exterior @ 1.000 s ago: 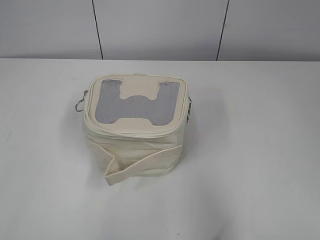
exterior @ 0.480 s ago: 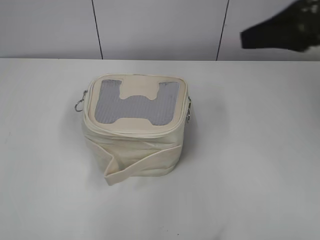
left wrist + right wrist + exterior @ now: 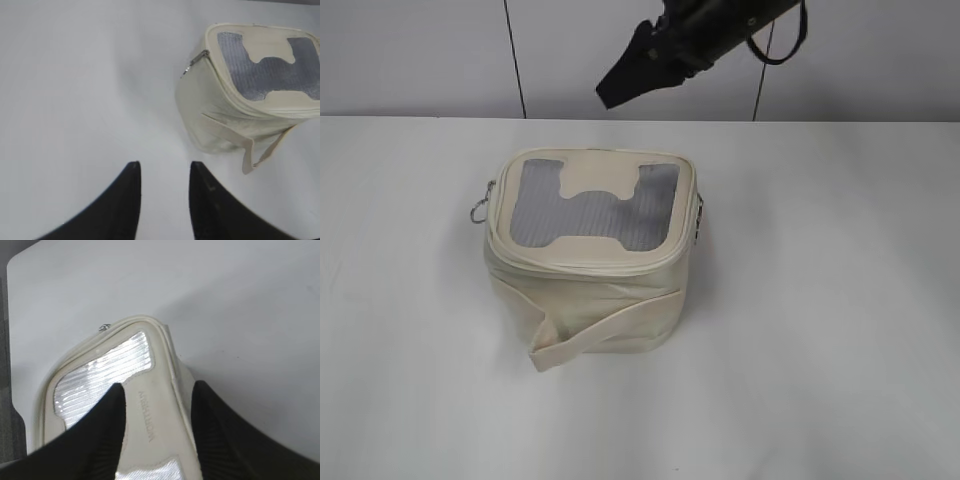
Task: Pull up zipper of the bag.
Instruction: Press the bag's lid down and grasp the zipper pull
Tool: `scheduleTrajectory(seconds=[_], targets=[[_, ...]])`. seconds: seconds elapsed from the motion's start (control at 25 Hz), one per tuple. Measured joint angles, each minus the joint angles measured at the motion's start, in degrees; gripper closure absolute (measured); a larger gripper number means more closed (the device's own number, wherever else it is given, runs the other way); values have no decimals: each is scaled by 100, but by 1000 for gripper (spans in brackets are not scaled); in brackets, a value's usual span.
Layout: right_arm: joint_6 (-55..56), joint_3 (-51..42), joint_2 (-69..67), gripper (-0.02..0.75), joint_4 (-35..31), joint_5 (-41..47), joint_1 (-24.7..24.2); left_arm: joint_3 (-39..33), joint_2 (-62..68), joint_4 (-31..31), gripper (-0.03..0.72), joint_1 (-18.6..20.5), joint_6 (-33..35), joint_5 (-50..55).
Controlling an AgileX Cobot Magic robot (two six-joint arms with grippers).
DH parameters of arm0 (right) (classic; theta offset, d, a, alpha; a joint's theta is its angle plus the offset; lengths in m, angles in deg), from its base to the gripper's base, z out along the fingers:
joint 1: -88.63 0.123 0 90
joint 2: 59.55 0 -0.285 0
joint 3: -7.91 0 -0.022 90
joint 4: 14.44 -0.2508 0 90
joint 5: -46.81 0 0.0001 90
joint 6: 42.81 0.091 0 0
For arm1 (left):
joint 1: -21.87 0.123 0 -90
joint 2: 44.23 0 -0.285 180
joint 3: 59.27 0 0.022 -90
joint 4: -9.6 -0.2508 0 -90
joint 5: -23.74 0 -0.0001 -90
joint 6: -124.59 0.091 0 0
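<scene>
- Sitting upright left of centre on the white table (image 3: 840, 300) is the small boxy cream fabric bag (image 3: 590, 290), its rounded-square top of grey mesh carrying a cream bone-shaped patch (image 3: 597, 205).
- A cream fabric strap (image 3: 600, 335) runs across the bag's near side, its loose end sticking out at the lower left.
- The cream zip track, the zipper (image 3: 590, 265), follows the lid edge; along the near edge it looks closed, though I cannot tell for the far side.
- A silver ring pull (image 3: 478, 212) hangs off the bag's left side, and another bit of silver hardware (image 3: 698, 222) shows on its right side.
- The right gripper (image 3: 620, 85), dark and blurred in the exterior view, hangs in the air above and behind the bag, touching nothing.
- From the right wrist view, its two dark fingers (image 3: 97, 440) stand apart, with the bag's lid seen between them below; nothing is held.
- The left gripper (image 3: 165, 172) is over bare table, well apart from the bag, which lies toward the upper right of that view.
- Its two black fingers (image 3: 125, 200) are spread with a gap between them, and they hold nothing.
</scene>
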Motion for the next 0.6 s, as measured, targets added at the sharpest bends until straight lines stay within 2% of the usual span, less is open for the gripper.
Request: scheduleTrajectory(seconds=[0.24, 0.4, 0.6], targets=[[227, 1296, -1095, 362, 158, 396, 320, 6, 1445, 923, 395, 0, 1361, -728], [245, 1490, -1390, 359, 224, 378, 623, 17, 2146, 1612, 389, 0, 2153, -897], [263, 1533, -1598, 358, 262, 58, 782, 44, 2663, 2060, 388, 0, 2797, -1006]])
